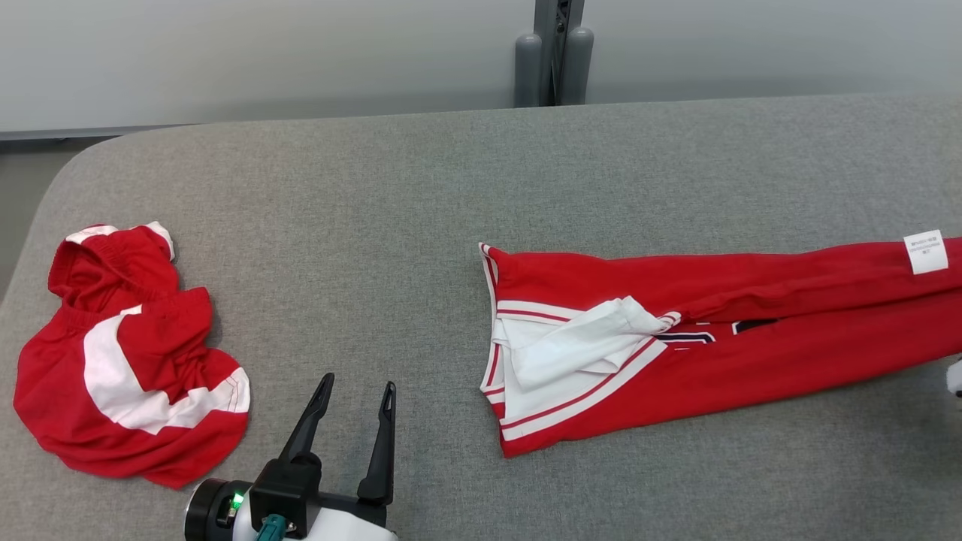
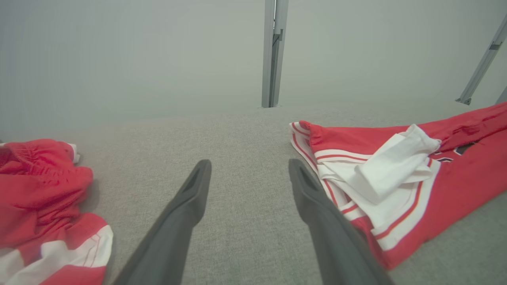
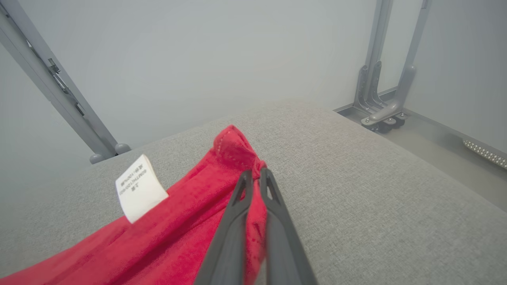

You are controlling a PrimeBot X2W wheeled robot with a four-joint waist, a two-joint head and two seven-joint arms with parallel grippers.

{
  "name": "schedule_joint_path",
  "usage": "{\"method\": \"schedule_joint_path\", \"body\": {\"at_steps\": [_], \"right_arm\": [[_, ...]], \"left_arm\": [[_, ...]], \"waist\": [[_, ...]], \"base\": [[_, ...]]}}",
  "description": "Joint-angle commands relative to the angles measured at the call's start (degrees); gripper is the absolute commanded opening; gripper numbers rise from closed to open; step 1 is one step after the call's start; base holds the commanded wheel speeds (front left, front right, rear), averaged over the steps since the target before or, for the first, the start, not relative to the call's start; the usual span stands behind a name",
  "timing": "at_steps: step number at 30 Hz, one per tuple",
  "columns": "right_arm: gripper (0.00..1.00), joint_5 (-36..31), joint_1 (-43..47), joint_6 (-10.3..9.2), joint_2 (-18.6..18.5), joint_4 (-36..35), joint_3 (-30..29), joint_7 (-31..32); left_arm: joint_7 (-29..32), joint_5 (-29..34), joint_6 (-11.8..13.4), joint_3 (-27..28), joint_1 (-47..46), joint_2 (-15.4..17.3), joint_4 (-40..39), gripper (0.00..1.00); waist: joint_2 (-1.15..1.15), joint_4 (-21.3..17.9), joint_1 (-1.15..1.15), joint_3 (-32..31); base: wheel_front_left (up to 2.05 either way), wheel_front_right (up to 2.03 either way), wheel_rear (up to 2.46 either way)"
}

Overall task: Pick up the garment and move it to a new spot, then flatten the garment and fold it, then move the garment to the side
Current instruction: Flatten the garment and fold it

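The garment (image 1: pixel 751 353) is long and red with white, red-striped trim. It lies stretched across the right half of the grey padded table (image 1: pixel 451 188), with a white piece folded over its left end. A white label (image 1: pixel 926 251) sits near its right end. In the right wrist view my right gripper (image 3: pixel 255 173) is shut on the red garment (image 3: pixel 178 237) at its end corner, beside the label (image 3: pixel 138 190). My left gripper (image 1: pixel 358 382) stands open over bare table to the left of the garment (image 2: pixel 455 186), with nothing between its fingers; in its own wrist view this gripper (image 2: pixel 248 164) shows the same.
A second, crumpled red-and-white garment (image 1: pixel 128 376) lies at the table's left end. A grey metal post (image 1: pixel 555 52) stands behind the far edge. Past the table's right end are frame legs (image 3: pixel 380 99) and floor. A pale bit of my right arm (image 1: pixel 954 376) shows at the right edge.
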Motion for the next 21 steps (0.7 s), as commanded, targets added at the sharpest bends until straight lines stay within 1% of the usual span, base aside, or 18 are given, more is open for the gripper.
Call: {"method": "schedule_joint_path", "body": {"at_steps": [1,4,8,12,13,18,21], "right_arm": [[0.00,-0.53,0.26,-0.03,0.40,-0.86,1.14,-0.12],[0.00,-0.19,-0.26,-0.03,0.91,-3.07,3.63,-0.13],[0.00,1.68,1.10,-0.03,3.71,-7.23,7.87,-0.07],[0.00,4.38,2.84,-0.03,6.15,-13.15,13.04,1.75],[0.00,4.38,2.84,-0.03,6.15,-13.15,13.04,1.75],[0.00,6.50,6.08,-0.03,8.64,-21.70,18.62,5.16],[0.00,6.35,7.77,-0.03,9.99,-26.44,20.79,7.66]], "left_arm": [[-0.30,0.24,-0.33,0.16,0.39,0.19,0.28,1.00],[-0.31,-0.13,-0.30,-0.14,0.49,0.19,0.54,1.00],[-0.30,-0.72,-0.29,-0.66,0.77,0.19,0.96,1.00],[-0.31,-1.02,0.19,-0.87,0.85,0.18,1.10,1.00],[-0.31,-1.02,0.19,-0.87,0.85,0.18,1.10,1.00],[-0.30,-1.72,0.37,-1.22,1.04,0.20,1.31,1.00],[-0.30,-1.85,0.36,-1.53,0.99,0.18,1.47,1.00]], "waist": [[0.00,-0.54,0.00,-0.47],[0.00,-0.82,0.00,-1.07],[0.00,-0.63,0.00,-2.11],[0.00,-0.05,0.00,-2.85],[0.00,-0.05,0.00,-2.85],[0.00,1.35,0.00,-3.60],[0.00,2.47,0.00,-3.85]], "base": [[0.00,0.00,0.00],[0.00,0.00,0.00],[0.00,0.00,0.00],[0.00,0.00,0.00],[0.00,0.00,0.00],[0.00,0.00,0.00],[0.00,0.00,0.00]]}}
